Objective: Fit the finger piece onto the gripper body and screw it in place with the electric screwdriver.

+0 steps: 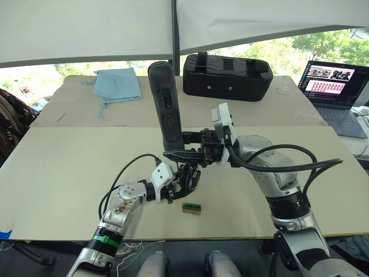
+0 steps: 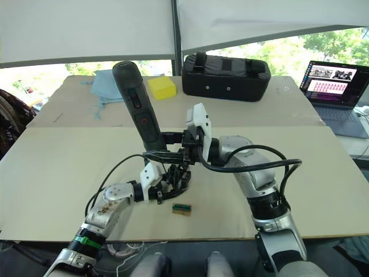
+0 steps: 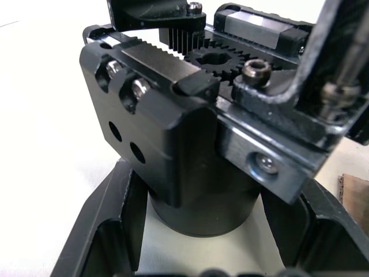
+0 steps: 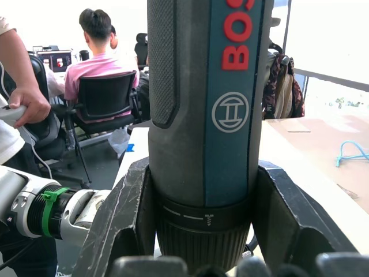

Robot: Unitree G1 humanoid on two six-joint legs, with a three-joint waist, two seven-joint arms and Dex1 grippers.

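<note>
Electric screwdriver: upright, clamped in right gripper; bit down over gripper body
Gripper body: on table, directly below screwdriver; gripped by left gripper

electric screwdriver dark grey-black, two red buttons on its side; in right wrist view it has a teal-blue panel with red letters and a white ring logo. gripper body black with silvery screws and a silvery rail, black gear teeth on top. counter pale beige. small block green and brown. cloth light blue. bag black. yellow block. laptop screen shows pink and dark tiles. left hand black, right hand black
</note>
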